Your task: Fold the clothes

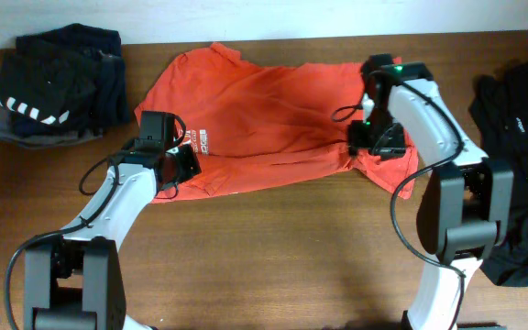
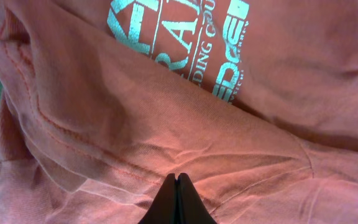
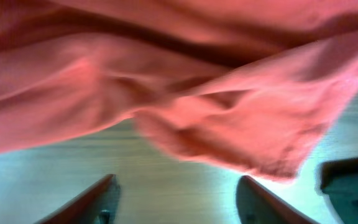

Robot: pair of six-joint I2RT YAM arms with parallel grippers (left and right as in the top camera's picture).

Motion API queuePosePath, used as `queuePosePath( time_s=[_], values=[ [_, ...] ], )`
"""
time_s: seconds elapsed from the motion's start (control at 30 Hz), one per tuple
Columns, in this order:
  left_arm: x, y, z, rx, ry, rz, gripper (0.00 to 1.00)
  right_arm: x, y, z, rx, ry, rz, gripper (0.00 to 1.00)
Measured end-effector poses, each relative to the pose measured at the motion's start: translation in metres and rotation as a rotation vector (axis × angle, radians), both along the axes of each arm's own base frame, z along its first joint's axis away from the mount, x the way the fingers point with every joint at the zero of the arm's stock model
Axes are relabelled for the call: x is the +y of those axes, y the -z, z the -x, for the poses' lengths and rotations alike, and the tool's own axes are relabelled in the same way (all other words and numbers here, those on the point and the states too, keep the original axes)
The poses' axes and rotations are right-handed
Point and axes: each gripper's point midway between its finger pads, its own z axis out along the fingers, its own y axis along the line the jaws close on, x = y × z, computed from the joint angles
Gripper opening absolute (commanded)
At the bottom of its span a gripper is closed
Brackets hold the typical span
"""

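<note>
I see the wooden table (image 1: 273,247) with the orange-red T-shirt (image 1: 264,119) lying rumpled across its far middle, white logo up. A loose black garment (image 1: 521,119) lies at the right and a dark folded pile (image 1: 53,87) far left. My left gripper (image 2: 176,183) rests on the shirt's near-left corner, jaws together. My right gripper (image 3: 178,186) sits at the shirt's right end, jaws apart.

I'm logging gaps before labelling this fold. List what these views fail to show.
1. Left wrist: the logo runs off the top edge; overhead it is too small to read.
2. Left wrist: the left gripper is shut, but its fingers cover whether T-shirt cloth is pinched.
3. Right wrist: blur hides which T-shirt part hangs above the open right gripper.
4. Overhead: the black garment is cut by the right edge.
</note>
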Motion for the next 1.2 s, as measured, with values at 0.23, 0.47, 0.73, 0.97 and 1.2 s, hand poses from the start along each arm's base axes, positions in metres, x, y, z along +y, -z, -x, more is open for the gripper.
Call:
queuePosePath(
  time_s=[0.23,0.47,0.73,0.97,1.2],
  values=[
    [0.001,0.027,0.006,0.076,0.0,-0.009,0.02,-0.055,0.019,0.002,0.0,0.153,-0.032,0.15],
    [0.007,0.044,0.01,0.121,-0.014,-0.013,0.02,-0.054,0.057,0.021,0.033,0.179,-0.083,0.17],
    [0.033,0.043,0.004,0.106,-0.051,-0.021,0.02,-0.054,0.07,0.027,0.017,0.196,-0.11,0.18],
    [0.041,0.048,-0.002,0.109,-0.057,-0.008,0.01,-0.071,0.07,0.03,0.018,0.255,-0.131,0.18],
    [0.044,0.048,-0.005,0.104,-0.061,-0.01,0.01,-0.08,0.07,0.032,0.022,0.278,-0.13,0.18]
  ],
)
